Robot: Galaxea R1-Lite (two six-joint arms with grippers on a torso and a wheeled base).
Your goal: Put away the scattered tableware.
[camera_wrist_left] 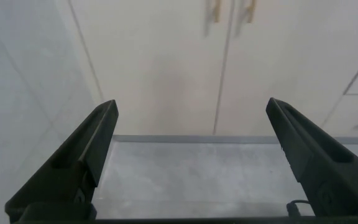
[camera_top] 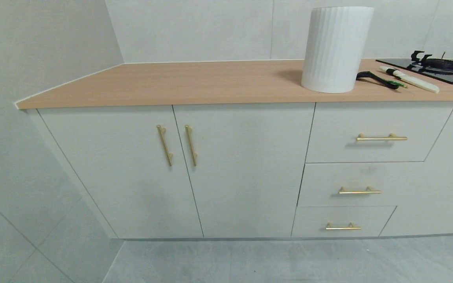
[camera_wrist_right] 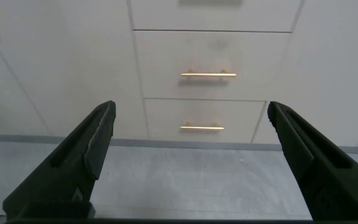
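Walls: pale grey tiles; the back wall spans the top of the frame, the side wall fills the left.
Floor: grey tiles along the bottom.
Table: wood-toned top running across the upper frame into the corner.
Cupboard doors: two, off-white, centre left, with upright gold handles side by side.
Drawers: three stacked at right, each with a level gold bar.
Hob: black, upper right.

This is a kitchen: a wood-look countertop runs across the upper frame above pale cabinet doors and drawers with brass handles. At the upper right, utensils lie beside a black gas hob. Large grey tiles cover the wall.
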